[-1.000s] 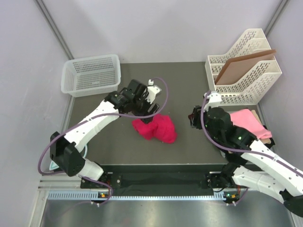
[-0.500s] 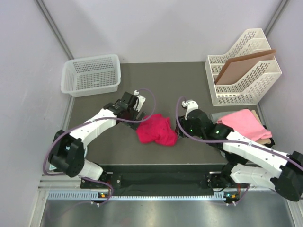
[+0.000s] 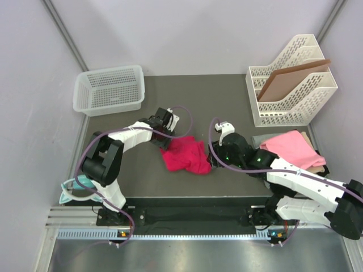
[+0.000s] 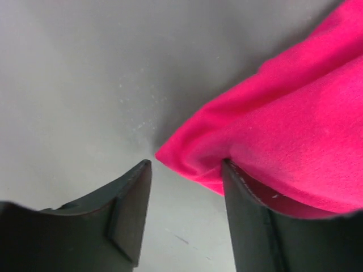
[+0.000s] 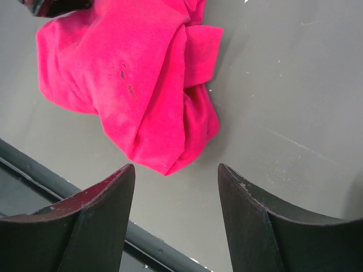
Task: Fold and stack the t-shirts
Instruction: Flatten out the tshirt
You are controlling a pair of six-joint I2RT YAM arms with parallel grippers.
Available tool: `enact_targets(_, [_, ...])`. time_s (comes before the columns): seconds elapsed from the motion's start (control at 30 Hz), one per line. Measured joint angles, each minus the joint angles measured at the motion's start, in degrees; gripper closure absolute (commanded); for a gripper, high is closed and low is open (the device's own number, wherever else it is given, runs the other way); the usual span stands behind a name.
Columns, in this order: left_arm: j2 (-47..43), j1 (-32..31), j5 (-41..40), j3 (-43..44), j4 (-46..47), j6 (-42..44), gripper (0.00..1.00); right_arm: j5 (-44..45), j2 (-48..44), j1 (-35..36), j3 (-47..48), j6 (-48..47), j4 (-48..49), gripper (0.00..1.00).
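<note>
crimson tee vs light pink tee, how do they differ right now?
Colour: the crimson t-shirt is saturated red-pink, the light pink t-shirt pale. Pose: crimson is bunched centrally; light pink lies flatter at the right. The left gripper and right gripper, both open, flank the crimson one; neither is at the light pink. Both are soft cloth.

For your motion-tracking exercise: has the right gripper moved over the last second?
Yes. The right gripper has moved left, away from the white file rack, toward the crimson t-shirt.
</note>
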Motion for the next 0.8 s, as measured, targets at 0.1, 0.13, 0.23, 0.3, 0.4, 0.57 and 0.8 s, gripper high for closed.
enact_targets(0.1, [0.7, 0.4, 1.1, 0.5, 0.4, 0.2, 0.59, 0.0, -0.4, 0.0, 0.0, 0.1, 0.0, 0.41])
enact_targets(0.13, [0.9, 0.4, 1.4, 0.6, 0.4, 0.2, 0.72, 0.0, -0.4, 0.0, 0.0, 0.1, 0.0, 0.41])
enact_targets(0.23, [1.6, 0.4, 3.0, 1.2, 0.3, 0.1, 1.0, 0.0, -0.4, 0.1, 0.0, 0.1, 0.0, 0.42])
enact_targets(0.3, [1.9, 0.4, 3.7, 1.5, 0.2, 0.1, 1.0, 0.0, -0.4, 0.1, 0.0, 0.1, 0.0, 0.43])
enact_targets(0.4, [1.9, 0.7, 4.1, 2.0, -0.2, 0.2, 1.0, 0.0, -0.4, 0.1, 0.0, 0.1, -0.1, 0.43])
enact_targets(0.57, [1.9, 2.5, 4.1, 11.6, -7.7, 0.3, 1.0, 0.6, -0.7, 0.2, 0.1, 0.1, -0.1, 0.47])
enact_targets(0.8, [-1.7, 1.4, 7.8, 52.9, -18.3, 1.1, 1.0, 1.8, -0.7, 0.3, 0.2, 0.0, -0.1, 0.52])
